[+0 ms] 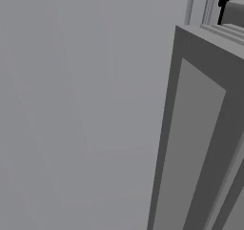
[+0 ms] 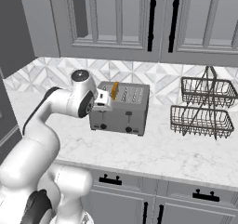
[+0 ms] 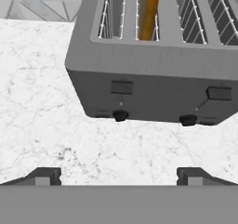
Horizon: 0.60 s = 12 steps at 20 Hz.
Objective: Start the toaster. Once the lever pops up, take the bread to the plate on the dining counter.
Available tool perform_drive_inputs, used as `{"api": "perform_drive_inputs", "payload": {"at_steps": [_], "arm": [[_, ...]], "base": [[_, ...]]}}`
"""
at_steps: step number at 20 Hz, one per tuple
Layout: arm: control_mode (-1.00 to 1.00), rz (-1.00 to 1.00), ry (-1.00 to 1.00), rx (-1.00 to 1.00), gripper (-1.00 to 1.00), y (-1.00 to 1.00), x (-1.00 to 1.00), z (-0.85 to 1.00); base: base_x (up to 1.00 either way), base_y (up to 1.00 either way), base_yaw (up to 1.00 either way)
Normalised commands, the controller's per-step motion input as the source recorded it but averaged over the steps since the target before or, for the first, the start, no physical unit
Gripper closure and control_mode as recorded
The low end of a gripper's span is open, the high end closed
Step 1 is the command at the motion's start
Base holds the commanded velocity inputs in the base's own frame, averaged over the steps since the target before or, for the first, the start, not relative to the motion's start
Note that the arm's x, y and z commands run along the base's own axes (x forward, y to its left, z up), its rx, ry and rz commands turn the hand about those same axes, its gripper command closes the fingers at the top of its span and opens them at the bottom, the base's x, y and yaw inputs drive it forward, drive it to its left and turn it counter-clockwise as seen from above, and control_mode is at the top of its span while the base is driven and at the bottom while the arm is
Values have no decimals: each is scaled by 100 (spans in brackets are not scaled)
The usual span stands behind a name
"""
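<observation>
Toaster (image 2: 120,108): a grey four-slot box in the middle of the right base view, standing on the white marble-look counter (image 2: 153,153) before the patterned tile wall; in the hand view it takes up the upper half of the frame, tilted.
Bread (image 2: 114,90): one orange-tan slice standing upright in a slot near the toaster's left end, its top edge poking above the slot; in the hand view it sits at top centre, between the wire guides.
Levers: two dark rectangular tabs on the toaster's front face, the left lever (image 3: 122,87) left of centre in the hand view and the right lever (image 3: 219,93) at the right edge; two round dark knobs sit below them.
Gripper (image 2: 106,101): at the toaster's left front corner, centre-left of the right base view; whether it touches the casing is hard to tell from this angle.
Jaws: spread wide, fingertips (image 3: 45,176) at the lower left and lower right of the hand view, nothing between them, bare counter beyond.
Wire basket rack (image 2: 204,108): two tiers, right of the toaster, well apart from it.
Cabinets (image 2: 139,21): grey doors with dark handles across the top of the frame.
Left base view: a plain grey panel (image 1: 195,143), close up.
</observation>
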Motion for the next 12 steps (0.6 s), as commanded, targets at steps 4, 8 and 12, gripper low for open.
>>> {"api": "perform_drive_inputs", "payload": {"at_steps": [4,8,12], "arm": [[-100,0,0,4,-100,-32,42,-9],[-100,-2,0,3,-100,-14,37,0],[-100,-1,0,1,-100,-4,38,-1]], "base": [[0,0,0],[0,0,0],[0,0,0]]}}
